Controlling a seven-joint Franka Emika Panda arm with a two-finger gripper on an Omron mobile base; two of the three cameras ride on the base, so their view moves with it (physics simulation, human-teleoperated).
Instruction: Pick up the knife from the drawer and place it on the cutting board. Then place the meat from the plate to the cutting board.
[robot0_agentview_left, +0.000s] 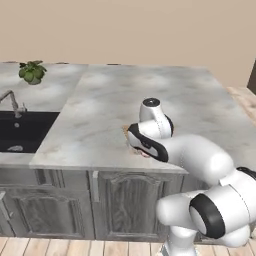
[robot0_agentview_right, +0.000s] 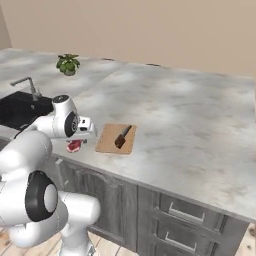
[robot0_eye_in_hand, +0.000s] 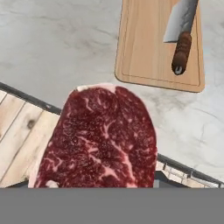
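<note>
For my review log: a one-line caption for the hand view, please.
Marbled red meat fills the foreground near the counter edge; beyond, the knife lies on the cutting board.

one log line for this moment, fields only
knife: on cutting board | meat: at the fingers, beside board near counter edge | grip: unclear

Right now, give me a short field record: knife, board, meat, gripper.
knife: brown-handled knife lies on the board
board: tan wooden cutting board on the grey marble counter, near its front edge
meat: red marbled meat close under the hand camera, off the board
gripper: fingertips hidden by meat; grip unclear
</note>
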